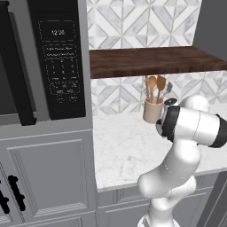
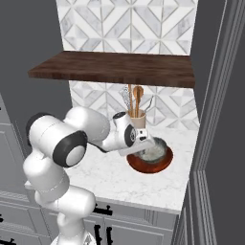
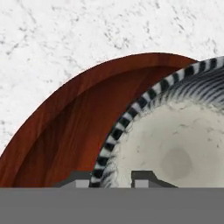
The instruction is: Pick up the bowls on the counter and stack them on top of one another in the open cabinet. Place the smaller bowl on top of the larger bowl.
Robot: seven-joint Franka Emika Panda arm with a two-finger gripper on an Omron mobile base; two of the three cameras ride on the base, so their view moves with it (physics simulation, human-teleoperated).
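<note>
The smaller bowl (image 2: 154, 150), dark grey with a pale speckled inside, rests inside the larger reddish-brown bowl (image 2: 143, 166) on the counter (image 2: 110, 177), near the right wall. My gripper (image 2: 146, 143) reaches down onto its near rim. In the hand view the smaller bowl (image 3: 175, 144) shows a black-and-white striped rim, and the larger bowl (image 3: 74, 127) curves around it. My gripper (image 3: 111, 180) straddles that striped rim, one fingertip outside and one inside, the inner one still clear of the wall. The open cabinet shelf (image 2: 115, 67) hangs bare above.
A beige utensil cup (image 2: 138, 118) with wooden spoons stands just behind the bowls, under the shelf (image 1: 150, 60). A dark wall panel (image 2: 215, 119) closes the right side. A microwave (image 1: 57, 62) sits left of the counter (image 1: 119, 142).
</note>
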